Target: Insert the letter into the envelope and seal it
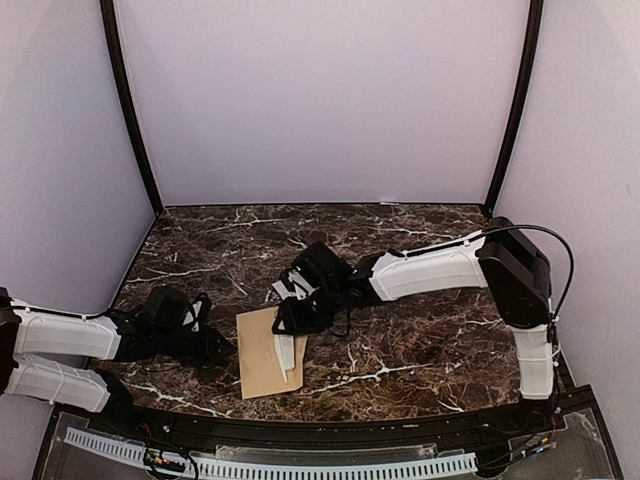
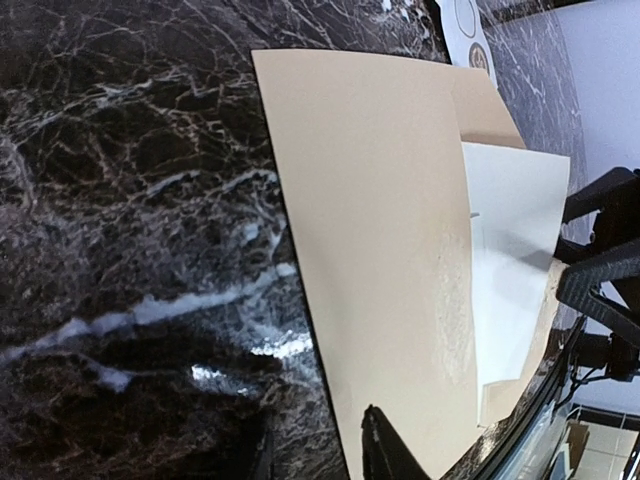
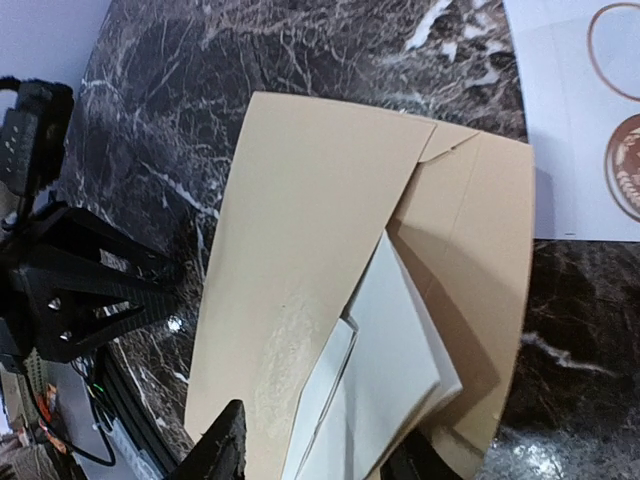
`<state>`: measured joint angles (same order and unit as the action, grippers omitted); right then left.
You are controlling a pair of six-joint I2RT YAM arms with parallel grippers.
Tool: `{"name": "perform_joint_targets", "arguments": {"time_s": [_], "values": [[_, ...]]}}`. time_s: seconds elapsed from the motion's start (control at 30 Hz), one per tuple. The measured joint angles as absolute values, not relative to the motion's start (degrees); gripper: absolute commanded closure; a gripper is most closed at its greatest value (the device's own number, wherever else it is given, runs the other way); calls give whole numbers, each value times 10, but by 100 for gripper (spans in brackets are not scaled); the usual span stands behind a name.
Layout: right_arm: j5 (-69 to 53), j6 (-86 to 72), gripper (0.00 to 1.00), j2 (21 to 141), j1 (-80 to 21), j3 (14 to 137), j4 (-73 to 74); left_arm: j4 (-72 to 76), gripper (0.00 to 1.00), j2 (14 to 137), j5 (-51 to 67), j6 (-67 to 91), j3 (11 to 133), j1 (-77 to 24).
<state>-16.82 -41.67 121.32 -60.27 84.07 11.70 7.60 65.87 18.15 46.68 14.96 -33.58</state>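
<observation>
Low — right claw [image 1: 289, 318] outstretched over letter [image 1: 287, 356], envelope [image 1: 258, 362].

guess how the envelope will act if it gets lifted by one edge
Probably floppy: the envelope is thin paper, its top panel bowed over the letter. Likely light, so a nudge could slide it on the glossy table. The letter sticks out of the open end and might slip free.
</observation>
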Motion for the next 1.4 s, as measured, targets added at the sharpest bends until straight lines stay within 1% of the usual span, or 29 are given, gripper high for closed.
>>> {"name": "perform_joint_targets", "arguments": {"time_s": [0.1,0.23,0.4,0.53,0.7,0.97,1.1,1.17,1.23,1.4], "values": [[-145,-406,49,1183,-603,841,143,55,63,641,171,463,150,-336],[-118,-397,51,1160,-603,841,165,37,60,632,165,458,160,-336],[-103,-393,58,1154,-603,840,176,34,60,646,164,451,187,-335],[-102,-393,62,1154,-604,840,179,39,61,675,161,442,203,-332],[-102,-394,66,1164,-604,842,179,36,62,711,149,424,219,-329],[-88,-396,69,1226,-604,874,195,36,64,739,141,404,235,-320],[-80,-397,73,1234,-604,875,203,51,65,750,142,399,237,-317],[-78,-397,76,1236,-604,876,203,58,68,759,144,397,241,-316],[-79,-397,79,1240,-604,878,203,67,73,770,147,395,245,-316],[-81,-400,87,1247,-604,883,195,83,79,787,157,391,248,-313]]}}
